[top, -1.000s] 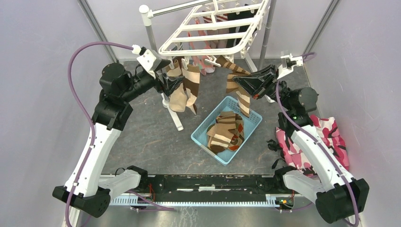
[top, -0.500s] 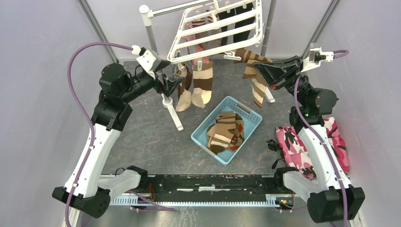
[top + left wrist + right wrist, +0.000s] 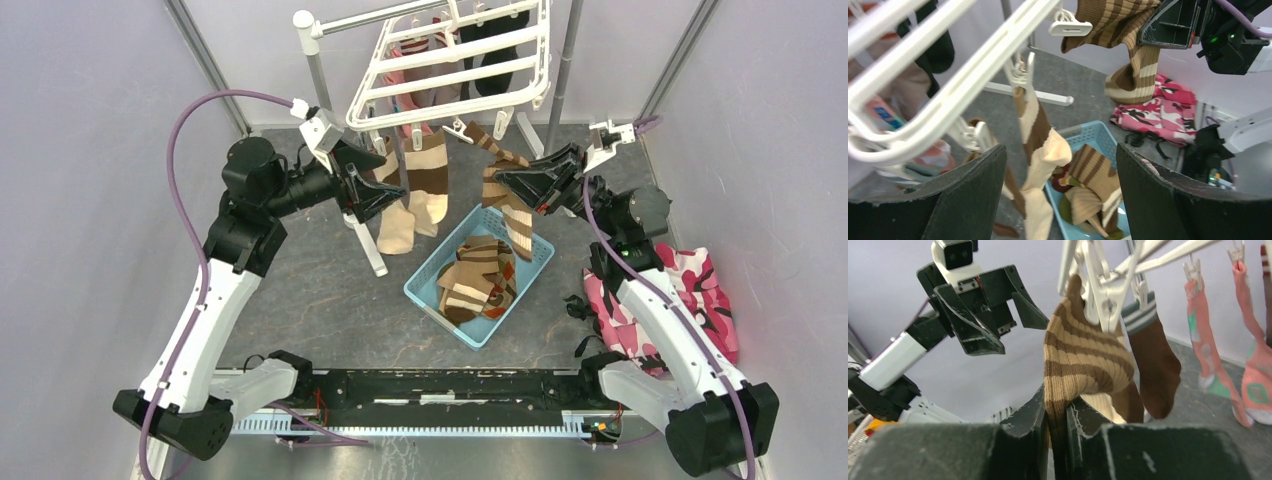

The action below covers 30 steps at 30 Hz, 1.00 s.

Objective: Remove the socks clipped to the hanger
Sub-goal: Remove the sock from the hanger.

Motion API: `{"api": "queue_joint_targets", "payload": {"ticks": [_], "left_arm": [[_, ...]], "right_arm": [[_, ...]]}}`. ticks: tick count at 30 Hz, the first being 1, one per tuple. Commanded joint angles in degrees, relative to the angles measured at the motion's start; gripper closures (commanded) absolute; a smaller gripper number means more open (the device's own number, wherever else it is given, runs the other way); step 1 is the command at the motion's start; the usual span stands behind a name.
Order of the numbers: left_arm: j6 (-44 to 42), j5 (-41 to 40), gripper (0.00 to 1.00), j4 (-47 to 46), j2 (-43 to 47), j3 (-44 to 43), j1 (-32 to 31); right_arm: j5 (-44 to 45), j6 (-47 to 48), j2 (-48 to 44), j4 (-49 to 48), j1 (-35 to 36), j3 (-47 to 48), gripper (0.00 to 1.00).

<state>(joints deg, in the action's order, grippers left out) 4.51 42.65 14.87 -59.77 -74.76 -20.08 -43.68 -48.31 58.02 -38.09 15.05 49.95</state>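
While the left fingers (image 3: 378, 182) stand spread wide and hold nothing, they point at two brown-and-cream striped socks (image 3: 430, 180) that hang side by side under the near left corner of the white hanger (image 3: 430, 114). One of the pair shows between the two dark fingers in the left wrist view. Just left of the pair stands one grey pole stand (image 3: 318, 70), its white foot on the table (image 3: 320, 300) beside them. The hanger is a single tilted frame with parallel cross bars over the far middle of the table, and small white clips dangle along its near rail. Behind the bars hang more socks, black ones and ones with red-and-white bands, too overlapped to count. Below and nearer sits one light blue basket (image 3: 440, 318), holding a heap of brown striped socks that cannot be counted apart. Right of it, a tan striped sock (image 3: 512, 225) runs from a clip at the hanger's near right corner down into the right fingers (image 3: 505, 185). These are clenched on it partway along, and its foot hangs over the basket's far rim in the top view. Beyond it the right wrist view shows three more hanging: one dark brown sock (image 3: 1153, 370) with a white-striped grey-green cuff and two coral pink socks (image 3: 1205, 340). At the far right one pink camouflage cloth (image 3: 705, 290) lies beside the right arm.
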Motion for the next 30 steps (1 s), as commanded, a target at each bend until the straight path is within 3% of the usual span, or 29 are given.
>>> {"api": "queue_joint_targets", "payload": {"ticks": [1,7,14,24,30], "left_arm": [[4.5,3.5,0.15,-2.9,-1.6,-0.3,-1.0],[4.7,1.9,0.18,-3.3,-2.9,0.6,-4.7],[5.4,1.8,0.18,-4.0,-2.8,3.3,-6.3],[16.7,6.3,0.18,-11.9,-2.0,7.5,-6.7],[16.8,12.1,0.18,-13.5,-0.3,10.4,-8.8]], "right_arm": [[1.2,9.2,-1.3,8.0,2.9,-1.3,0.79],[2.1,9.9,-0.3,5.2,9.2,-4.0,0.77],[-5.1,6.6,2.0,-3.8,13.1,-4.3,0.78],[-8.5,-0.1,7.5,-14.7,17.1,-1.0,0.76],[-8.8,-0.4,8.9,-15.3,19.0,0.8,0.75]]}}
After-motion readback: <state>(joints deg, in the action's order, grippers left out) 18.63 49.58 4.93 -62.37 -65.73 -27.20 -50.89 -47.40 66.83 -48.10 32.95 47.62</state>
